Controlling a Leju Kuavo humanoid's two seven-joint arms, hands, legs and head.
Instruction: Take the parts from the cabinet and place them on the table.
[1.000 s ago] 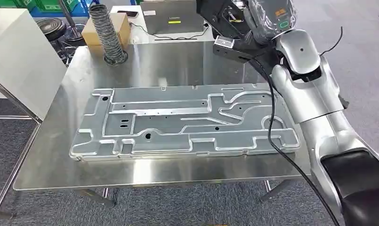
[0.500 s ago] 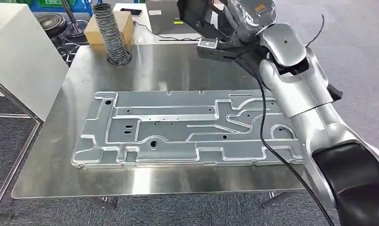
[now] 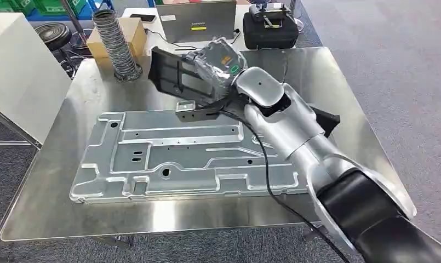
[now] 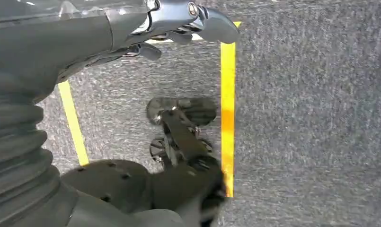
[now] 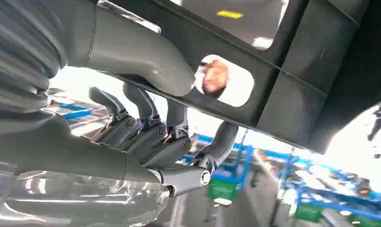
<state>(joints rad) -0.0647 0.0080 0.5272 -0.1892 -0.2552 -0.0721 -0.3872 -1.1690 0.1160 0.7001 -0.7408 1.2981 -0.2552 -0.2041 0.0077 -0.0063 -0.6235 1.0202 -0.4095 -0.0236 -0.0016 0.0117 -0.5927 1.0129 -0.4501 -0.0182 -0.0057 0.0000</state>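
While the right hand (image 3: 221,60) is clamped on the black part (image 3: 171,71) above the table's (image 3: 338,98) far side, that part's long axis runs leftward from the hand — over bare steel beyond the stamped panel (image 3: 179,156); left hand (image 4: 179,28) hangs low, fingers open, holding nothing.

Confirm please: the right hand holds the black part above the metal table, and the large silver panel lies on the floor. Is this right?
Not quite. The right hand does hold the black part above the metal table, but the large silver panel lies on that table, as the head view shows.
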